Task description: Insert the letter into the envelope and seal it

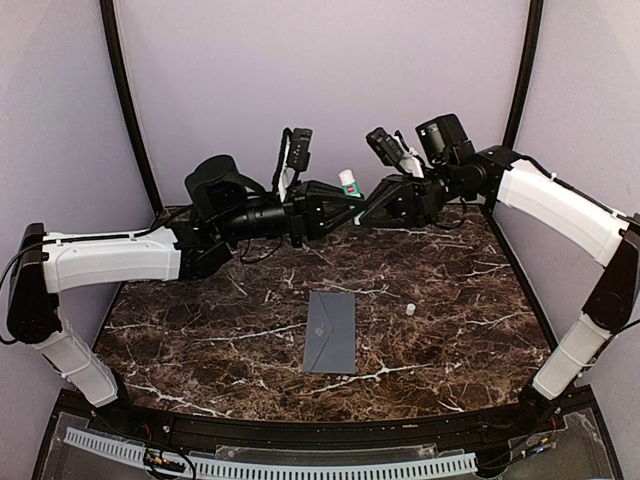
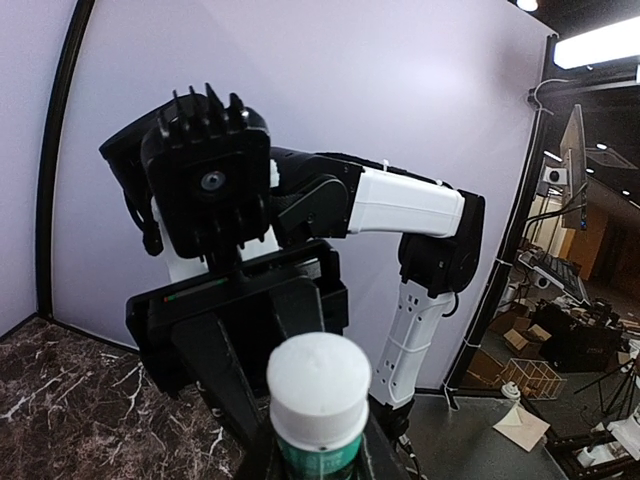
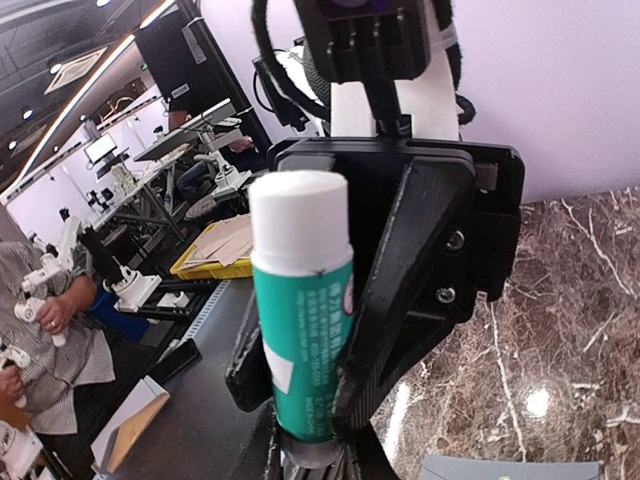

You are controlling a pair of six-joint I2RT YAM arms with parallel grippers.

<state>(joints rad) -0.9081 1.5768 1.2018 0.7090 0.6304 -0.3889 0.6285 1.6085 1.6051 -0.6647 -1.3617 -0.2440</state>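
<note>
Black fingers (image 3: 400, 300) of the left end effector (image 2: 318, 462) clamp the green body of a glue stick (image 3: 300, 330) from both sides, holding it upright in the air above the far part of the brown marbled table (image 1: 200, 330). The right end effector (image 3: 312, 462) faces it, fingers either side of the stick's lower end; whether they press on it cannot be told. White print runs down the green tube, too blurred to read. Near the table's middle the grey-blue envelope (image 1: 331, 332) lies flat, with a small pale emblem (image 1: 319, 327) on it. A small white cylinder (image 1: 410, 310) sits to its right, apart from it.
</note>
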